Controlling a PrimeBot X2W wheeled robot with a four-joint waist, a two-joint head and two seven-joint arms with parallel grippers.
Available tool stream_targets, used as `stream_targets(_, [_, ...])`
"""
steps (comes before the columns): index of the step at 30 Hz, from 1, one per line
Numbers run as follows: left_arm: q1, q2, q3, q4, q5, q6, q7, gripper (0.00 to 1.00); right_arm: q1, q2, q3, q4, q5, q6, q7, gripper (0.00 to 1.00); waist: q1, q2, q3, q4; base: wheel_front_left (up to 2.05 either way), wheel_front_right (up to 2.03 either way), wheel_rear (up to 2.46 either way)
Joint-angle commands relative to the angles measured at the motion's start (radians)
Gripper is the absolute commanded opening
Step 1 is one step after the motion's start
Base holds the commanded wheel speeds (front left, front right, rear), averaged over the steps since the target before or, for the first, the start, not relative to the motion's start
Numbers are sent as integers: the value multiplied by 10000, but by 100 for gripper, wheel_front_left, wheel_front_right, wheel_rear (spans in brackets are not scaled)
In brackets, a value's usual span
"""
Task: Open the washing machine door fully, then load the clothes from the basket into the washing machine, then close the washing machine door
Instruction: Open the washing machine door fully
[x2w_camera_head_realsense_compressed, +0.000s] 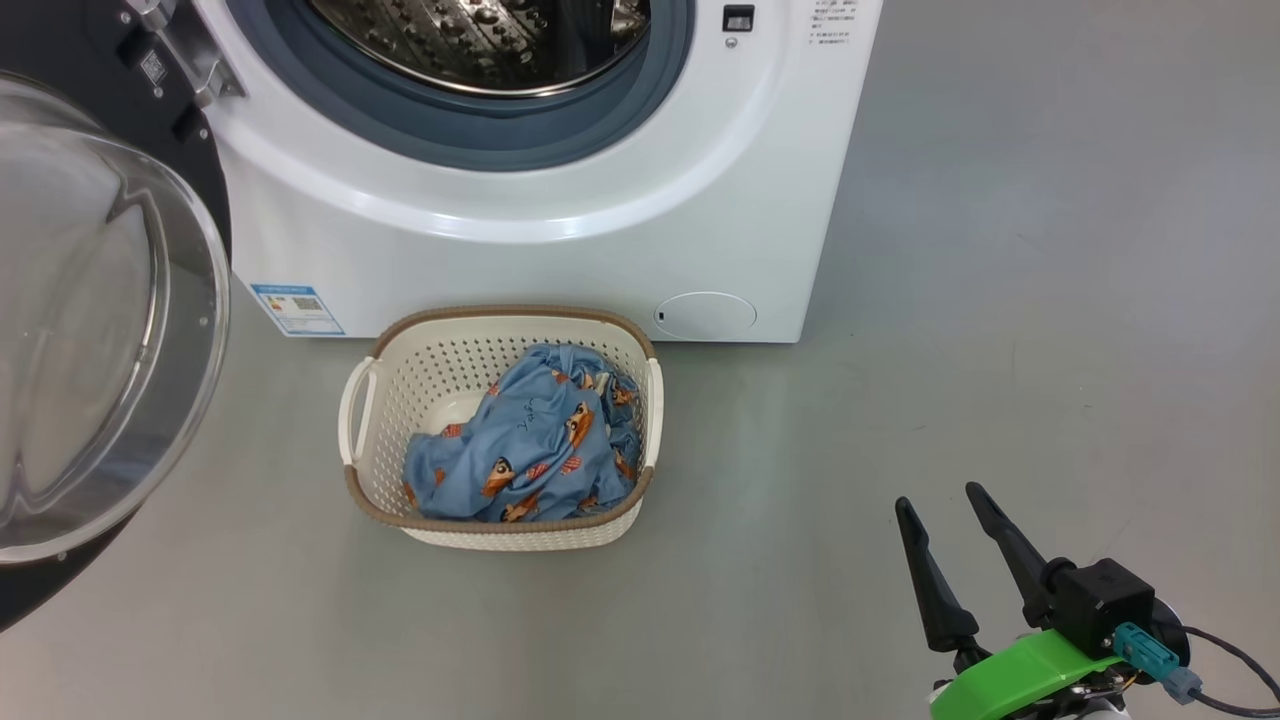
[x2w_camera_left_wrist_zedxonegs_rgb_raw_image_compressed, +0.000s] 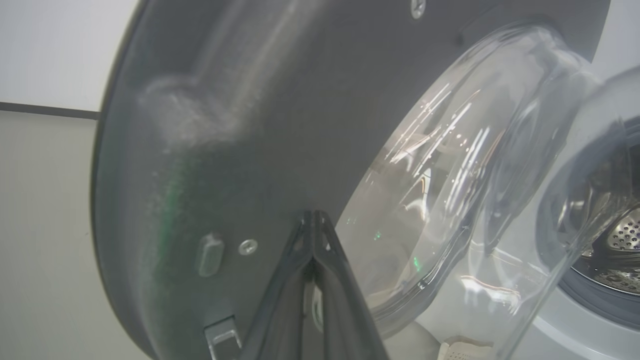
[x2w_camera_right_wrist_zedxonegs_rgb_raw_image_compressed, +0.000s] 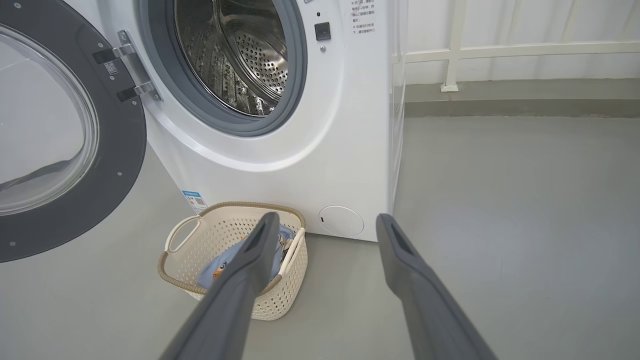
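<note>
The washing machine (x2w_camera_head_realsense_compressed: 560, 260) stands with its steel drum (x2w_camera_head_realsense_compressed: 480, 40) exposed. Its black door (x2w_camera_head_realsense_compressed: 200, 180) is swung out to the left, the clear glass bowl (x2w_camera_head_realsense_compressed: 100, 300) bulging toward me. In front sits the cream basket (x2w_camera_head_realsense_compressed: 500, 312) holding light-blue printed clothes (x2w_camera_head_realsense_compressed: 530, 440). My left gripper (x2w_camera_left_wrist_zedxonegs_rgb_raw_image_compressed: 312, 215) is shut with nothing between its fingers, its tips close against the door's dark inner face (x2w_camera_left_wrist_zedxonegs_rgb_raw_image_compressed: 225, 125). My right gripper (x2w_camera_head_realsense_compressed: 940, 498) hangs open over the floor, to the right of the basket (x2w_camera_right_wrist_zedxonegs_rgb_raw_image_compressed: 185, 235) and clear of it; its wrist view shows the open door (x2w_camera_right_wrist_zedxonegs_rgb_raw_image_compressed: 120, 150).
Grey floor stretches to the right of the machine. A white rail and wall (x2w_camera_right_wrist_zedxonegs_rgb_raw_image_compressed: 500, 50) run behind that area. A blue label sticker (x2w_camera_head_realsense_compressed: 297, 308) and a round white cap (x2w_camera_head_realsense_compressed: 705, 314) sit low on the machine's front.
</note>
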Motion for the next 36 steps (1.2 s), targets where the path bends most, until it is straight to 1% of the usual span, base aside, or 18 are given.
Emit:
stream_targets(1, [-314, 689, 191, -329, 51, 55, -63, 0, -246, -14, 210, -200, -65, 16, -120, 100, 0, -1, -23, 8, 0, 0, 0])
stream_targets(8, [107, 300, -161, -1334, -27, 55, -63, 0, -212, -14, 183, -173, 28, 16, -120, 100, 0, -1, -138, 28, 0, 0, 0])
stream_targets(13, [600, -189, -589, -2306, -61, 54, -63, 0, -157, -14, 142, -143, 54, 16, -120, 100, 0, -1, -244, 37, 0, 0, 0])
stream_targets(14, [600, -189, -589, -2306, -61, 54, -63, 0, -157, -14, 142, -143, 54, 16, -120, 100, 0, -1, -244, 37, 0, 0, 0])
stream_targets(15, [829, -409, -768, -2759, -24, 54, -63, 0, -140, -14, 133, -137, 72, 16, -120, 100, 0, -1, -299, 31, 0, 0, 0])
stream_targets(16, [829, -409, -768, -2759, -24, 54, -63, 0, -140, -14, 133, -137, 72, 16, -120, 100, 0, -1, -299, 31, 0, 0, 0])
stream_targets(21, [1361, -843, -1305, -3630, -9, 54, -63, 1, -98, -14, 123, -143, 128, 16, -120, 100, 0, -1, -405, 13, 0, 0, 0])
stream_targets(23, [1541, -974, -1509, -3928, -42, 54, -63, 39, -74, -14, 120, -156, 148, 16, -120, 100, 0, -1, -436, 14, 0, 0, 0])
stream_targets(24, [1629, -1064, -1592, -4092, -59, 54, -63, 91, -65, -14, 114, -163, 157, 16, -120, 100, 0, -1, -451, 16, 0, 0, 0])
stream_targets(25, [1729, -1149, -1700, -4248, -61, 54, -63, 100, -54, -14, 104, -167, 167, 16, -120, 100, 0, -1, -473, 18, 0, 0, 0])
stream_targets(30, [2231, -1455, -2118, -4841, -66, 54, -63, 100, 9, -14, 106, -225, 146, 16, -120, 100, 0, -1, -566, -48, 0, 0, 0])
stream_targets(32, [2384, -1459, -2295, -5057, -83, 54, -63, 100, 40, -14, 108, -285, 142, 16, -120, 100, 0, -1, -605, -135, 0, 0, 0])
stream_targets(36, [2842, -1442, -2989, -5535, -56, 54, -63, 100, 131, -14, 60, -424, 123, 16, -120, 100, 0, -1, -700, -343, 0, 0, 0])
